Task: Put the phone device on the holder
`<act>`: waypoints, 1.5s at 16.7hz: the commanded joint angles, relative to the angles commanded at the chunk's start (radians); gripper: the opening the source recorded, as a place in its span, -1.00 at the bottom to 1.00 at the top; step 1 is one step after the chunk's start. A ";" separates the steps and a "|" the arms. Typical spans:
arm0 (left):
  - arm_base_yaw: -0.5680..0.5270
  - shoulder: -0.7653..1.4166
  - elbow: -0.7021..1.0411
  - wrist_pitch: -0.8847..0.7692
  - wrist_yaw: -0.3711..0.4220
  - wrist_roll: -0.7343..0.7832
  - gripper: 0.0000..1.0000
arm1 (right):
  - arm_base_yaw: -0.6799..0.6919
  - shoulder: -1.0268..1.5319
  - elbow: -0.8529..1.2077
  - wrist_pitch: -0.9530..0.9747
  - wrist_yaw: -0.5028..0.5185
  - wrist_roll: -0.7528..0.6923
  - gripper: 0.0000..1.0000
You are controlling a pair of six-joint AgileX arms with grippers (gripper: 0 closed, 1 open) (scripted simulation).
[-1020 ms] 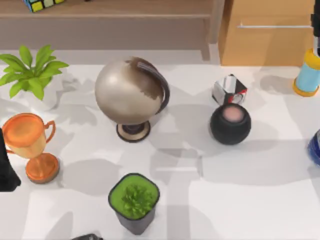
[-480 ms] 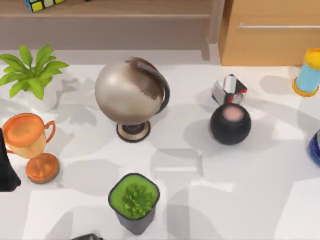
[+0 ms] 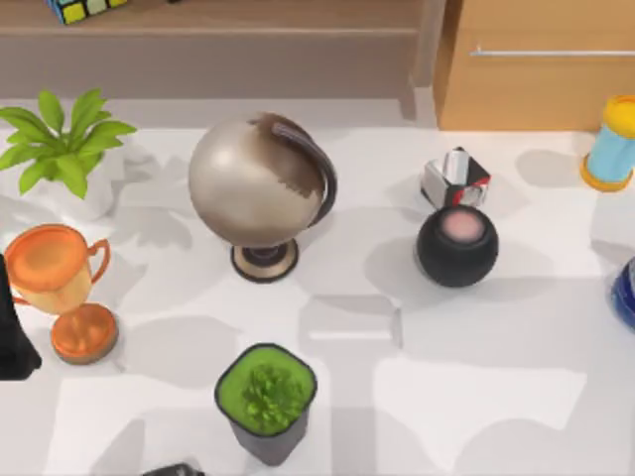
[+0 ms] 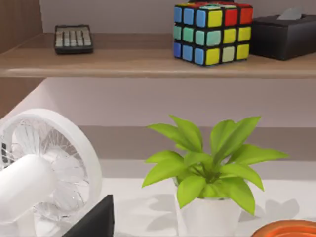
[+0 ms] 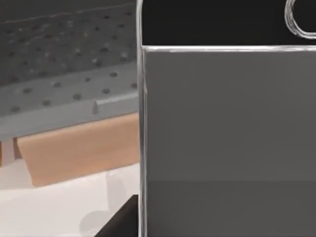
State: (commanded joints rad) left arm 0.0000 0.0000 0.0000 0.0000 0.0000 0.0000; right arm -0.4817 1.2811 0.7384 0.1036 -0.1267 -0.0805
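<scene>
Right wrist view: the phone device (image 5: 227, 133) looms close before the camera, grey screen facing it, seemingly carried above the white worktop (image 5: 54, 207); the right hand's grip cannot be told. Stiff, slick and light, it probably handles best by its edges.

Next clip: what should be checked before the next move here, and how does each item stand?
1. Phone device close before the right wrist camera: ok.
2. Right gripper's hold on it: cannot tell.
3. Holder located: cannot tell; the dark shape beside the trophy may be it.
4. Low path across the table: not ok; globe, speaker and potted plant stand mid-table.
5. Left gripper out of the way: cannot tell; its camera faces a leafy plant.
</scene>
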 joint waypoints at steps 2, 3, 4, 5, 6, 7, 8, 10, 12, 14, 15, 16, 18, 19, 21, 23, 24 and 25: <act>0.000 0.000 0.000 0.000 0.000 0.000 1.00 | -0.003 -0.002 -0.008 0.002 -0.004 0.002 -1.00; 0.000 0.000 0.000 0.000 0.000 0.000 1.00 | -0.003 -0.002 -0.008 0.002 -0.004 0.002 -1.00; 0.000 0.000 0.000 0.000 0.000 0.000 1.00 | -0.003 -0.002 -0.008 0.002 -0.004 0.002 -1.00; 0.000 0.000 0.000 0.000 0.000 0.000 1.00 | -0.003 -0.002 -0.008 0.002 -0.004 0.002 -1.00; 0.000 0.000 0.000 0.000 0.000 0.000 1.00 | 0.002 0.003 -0.006 0.001 -0.003 0.003 -1.00; 0.000 0.000 0.000 0.000 0.000 0.000 1.00 | 0.002 0.003 -0.006 0.002 -0.003 0.003 -1.00; 0.000 0.000 0.000 0.000 0.000 0.000 1.00 | 0.005 0.006 -0.004 0.004 -0.004 0.002 -1.00; 0.000 0.000 0.000 0.000 0.000 0.000 1.00 | 0.009 0.019 -0.003 0.013 -0.005 -0.007 -1.00; 0.000 0.000 0.000 0.000 0.000 0.000 1.00 | 0.012 0.036 -0.003 0.028 -0.002 -0.025 -1.00; 0.000 0.000 0.000 0.000 0.000 0.000 1.00 | 0.015 0.059 0.001 0.054 0.006 -0.049 -1.00; 0.000 0.000 0.000 0.000 0.000 0.000 1.00 | 0.016 0.073 0.005 0.069 0.010 -0.058 -1.00; 0.000 0.000 0.000 0.000 0.000 0.000 1.00 | 0.016 0.089 0.011 0.084 0.014 -0.063 -1.00; 0.000 0.000 0.000 0.000 0.000 0.000 1.00 | 0.018 0.129 0.026 0.112 0.018 -0.054 -1.00; 0.000 0.000 0.000 0.000 0.000 0.000 1.00 | 0.019 0.151 0.035 0.123 0.019 -0.041 -1.00; 0.000 0.000 0.000 0.000 0.000 0.000 1.00 | 0.020 0.192 0.055 0.140 0.020 -0.007 -1.00; 0.000 0.000 0.000 0.000 0.000 0.000 1.00 | 0.020 0.217 0.069 0.147 0.020 0.013 -1.00; 0.000 0.000 0.000 0.000 0.000 0.000 1.00 | 0.020 0.218 0.070 0.147 0.020 0.014 -1.00; 0.000 0.000 0.000 0.000 0.000 0.000 1.00 | 0.020 0.218 0.070 0.147 0.020 0.014 -1.00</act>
State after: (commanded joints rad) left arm 0.0000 0.0000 0.0000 0.0000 0.0000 0.0000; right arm -0.4619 1.4993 0.8081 0.2503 -0.1070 -0.0664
